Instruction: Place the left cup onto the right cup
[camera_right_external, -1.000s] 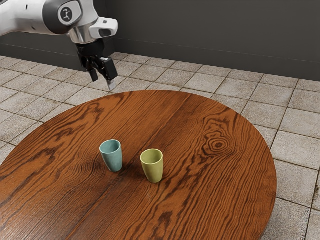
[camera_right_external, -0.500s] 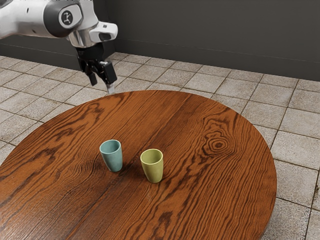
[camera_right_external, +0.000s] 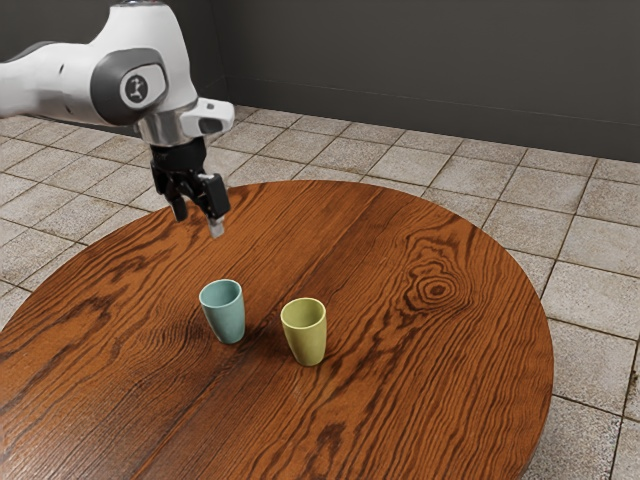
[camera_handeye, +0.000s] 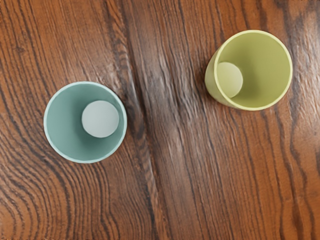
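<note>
Wooden and round, the counter (camera_right_external: 420, 370) has a strong dark grain and carries two small cups without handles. The teal cup (camera_right_external: 223, 310) stands upright toward the exterior view's left, and the yellow-green cup (camera_right_external: 304, 330) stands upright just beside it, toward the exterior view's right. A narrow strip of bare wood lies between them, so they do not touch. Both cups rest on the counter with their mouths open upward, and neither is on top of the other.

The white arm (camera_right_external: 110, 80) comes in from the exterior view's upper left. Its claw (camera_right_external: 198, 216) points down and hangs in the air above the far part of the counter, behind the teal cup and well apart from it. The two black fingers of the claw are spread with a clear gap between them, and they grip neither cup.

From the wrist view, the camera looks down into both cups. The teal cup (camera_handeye: 85, 122) shows its pale round bottom inside a thin light rim. The yellow-green cup (camera_handeye: 252, 70) also shows its pale bottom, and a part of its outer wall is visible on the side that faces the teal cup. The dark grain of the counter (camera_handeye: 165, 150) runs between the two cups.

Around the counter the floor (camera_right_external: 560, 230) is made of grey stone tiles, and behind it there is a dark wall (camera_right_external: 450, 50).
</note>
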